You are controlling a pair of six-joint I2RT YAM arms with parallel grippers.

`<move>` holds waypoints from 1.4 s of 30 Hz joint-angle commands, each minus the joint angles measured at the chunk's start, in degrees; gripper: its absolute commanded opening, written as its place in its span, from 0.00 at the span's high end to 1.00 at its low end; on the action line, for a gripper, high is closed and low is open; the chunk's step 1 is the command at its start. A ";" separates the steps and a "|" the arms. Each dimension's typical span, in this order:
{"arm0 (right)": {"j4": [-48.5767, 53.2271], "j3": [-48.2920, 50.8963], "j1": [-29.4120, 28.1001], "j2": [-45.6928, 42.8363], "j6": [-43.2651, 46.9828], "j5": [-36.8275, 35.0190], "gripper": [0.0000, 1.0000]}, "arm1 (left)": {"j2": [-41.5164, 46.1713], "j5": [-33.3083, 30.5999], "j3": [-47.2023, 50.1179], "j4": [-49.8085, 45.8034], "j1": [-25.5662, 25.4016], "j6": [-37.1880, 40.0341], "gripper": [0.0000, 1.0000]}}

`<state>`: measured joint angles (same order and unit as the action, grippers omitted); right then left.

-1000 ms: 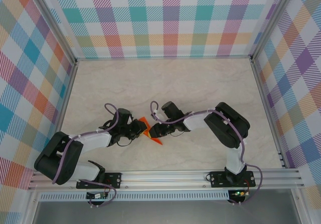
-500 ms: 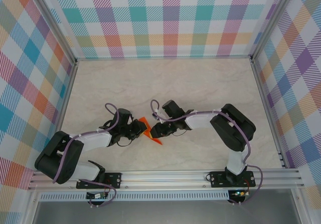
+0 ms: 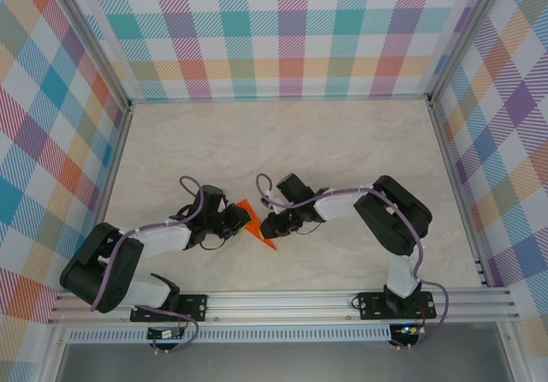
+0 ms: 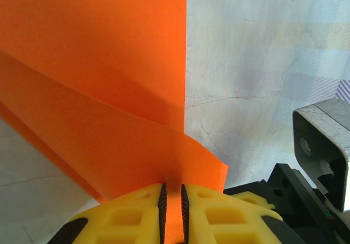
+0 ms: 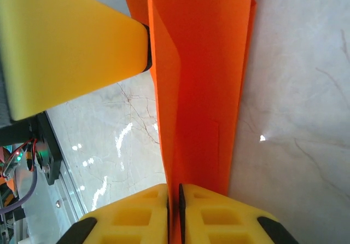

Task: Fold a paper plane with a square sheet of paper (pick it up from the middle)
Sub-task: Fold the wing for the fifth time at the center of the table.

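Note:
The square sheet of paper [image 3: 254,224] is a bright orange folded, creased shape held up between both grippers near the table's front middle. My left gripper [image 3: 241,221] comes in from the left and is shut on one edge of it. In the left wrist view the sheet [image 4: 98,91] fans out above the jaws [image 4: 172,203], which pinch it. From the right, my right gripper [image 3: 266,226] is shut on the opposite edge. The right wrist view has the long fold [image 5: 202,85] running up from the jaws [image 5: 175,200]. A yellow left finger [image 5: 65,47] touches the paper at the upper left.
The marble table [image 3: 282,142] stretches away behind the arms, enclosed by checked walls [image 3: 282,31] on three sides. An aluminium rail [image 3: 282,301] runs along the near edge with both arm bases. Part of the right gripper's body [image 4: 322,145] sits close at the right of the left wrist view.
The right gripper has closed down on the paper's edge, and the right arm has shifted slightly. The left gripper keeps its hold and has barely moved.

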<state>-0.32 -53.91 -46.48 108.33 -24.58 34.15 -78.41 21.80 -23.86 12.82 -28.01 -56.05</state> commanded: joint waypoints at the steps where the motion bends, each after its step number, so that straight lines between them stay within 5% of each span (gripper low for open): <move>1: 1.26 -0.67 0.42 1.44 1.38 1.14 0.87 | -0.99 -1.19 -1.10 0.02 -0.29 1.19 0.83; 18: 6.86 -3.04 0.53 -0.32 2.29 2.09 0.82 | -2.52 -1.50 -1.59 -0.16 -0.29 1.92 0.85; 32: 11.66 -4.31 0.51 4.58 3.04 -0.13 0.88 | -4.63 -2.55 -1.85 -0.07 -0.29 2.70 0.86; 42: 14.42 -5.50 0.56 -0.40 2.85 1.25 0.80 | -4.77 -2.20 -2.68 -0.64 -0.29 3.53 0.87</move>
<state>9.87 -58.85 -46.15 110.34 -23.03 35.59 -82.81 20.49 -25.36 12.60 -28.01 -54.13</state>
